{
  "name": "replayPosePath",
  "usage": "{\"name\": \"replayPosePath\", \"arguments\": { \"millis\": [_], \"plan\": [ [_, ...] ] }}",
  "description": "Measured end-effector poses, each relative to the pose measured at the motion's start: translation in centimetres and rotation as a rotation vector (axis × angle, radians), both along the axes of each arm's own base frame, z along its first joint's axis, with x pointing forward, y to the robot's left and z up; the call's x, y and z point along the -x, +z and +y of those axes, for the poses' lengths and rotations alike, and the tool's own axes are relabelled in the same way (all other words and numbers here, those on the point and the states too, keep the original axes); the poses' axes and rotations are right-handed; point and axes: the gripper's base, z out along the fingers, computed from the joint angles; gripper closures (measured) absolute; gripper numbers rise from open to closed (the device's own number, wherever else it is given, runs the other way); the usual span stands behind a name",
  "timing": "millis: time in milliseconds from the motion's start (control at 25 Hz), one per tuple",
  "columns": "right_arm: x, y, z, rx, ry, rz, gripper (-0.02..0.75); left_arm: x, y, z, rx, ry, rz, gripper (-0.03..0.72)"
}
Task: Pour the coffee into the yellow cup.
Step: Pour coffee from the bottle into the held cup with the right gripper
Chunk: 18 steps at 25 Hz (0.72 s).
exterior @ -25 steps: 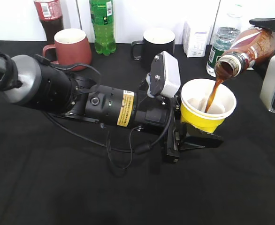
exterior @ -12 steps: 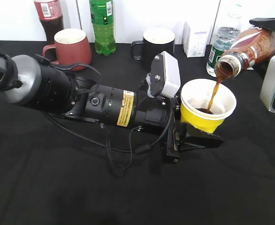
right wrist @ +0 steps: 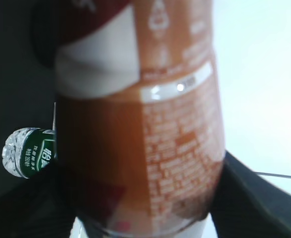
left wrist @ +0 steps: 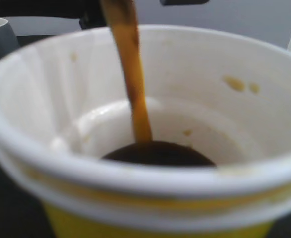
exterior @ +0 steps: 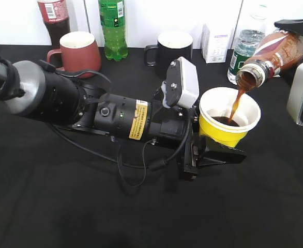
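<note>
Brown coffee (exterior: 237, 105) streams from the tilted bottle (exterior: 275, 54), clasped by the right claw (exterior: 299, 31), straight down into the yellow cup (exterior: 228, 126) clamped upright in the left claw (exterior: 213, 150).

Between my left jaws, the yellow cup (exterior: 229, 120) looks like smooth paper, its white inside (left wrist: 195, 99) matt and spotted with brown drops. The coffee (left wrist: 158, 153) pooled within is dark and glossy. Held in my right jaws, the bottle (exterior: 275, 51) is clear, shiny plastic with a smooth printed label (right wrist: 180, 134). Beneath my left jaws, the black table covering (exterior: 63, 206) appears matt, like cloth. My left arm's housing (exterior: 53, 98) is satin black.
</note>
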Motion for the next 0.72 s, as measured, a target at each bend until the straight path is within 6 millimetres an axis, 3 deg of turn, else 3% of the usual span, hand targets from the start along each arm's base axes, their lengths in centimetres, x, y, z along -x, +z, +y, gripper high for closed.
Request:
{"name": "replayPosePath", "arguments": {
  "millis": [600,720],
  "plan": [
    [-0.02,0.03,-0.01,0.063,0.007,-0.040,0.195,0.01,-0.01,0.00,-0.001,-0.001,-0.001,0.254],
    [-0.02,0.03,-0.01,-0.063,-0.010,0.036,0.195,0.01,-0.01,0.00,-0.001,-0.001,-0.001,0.254]
  ]
}}
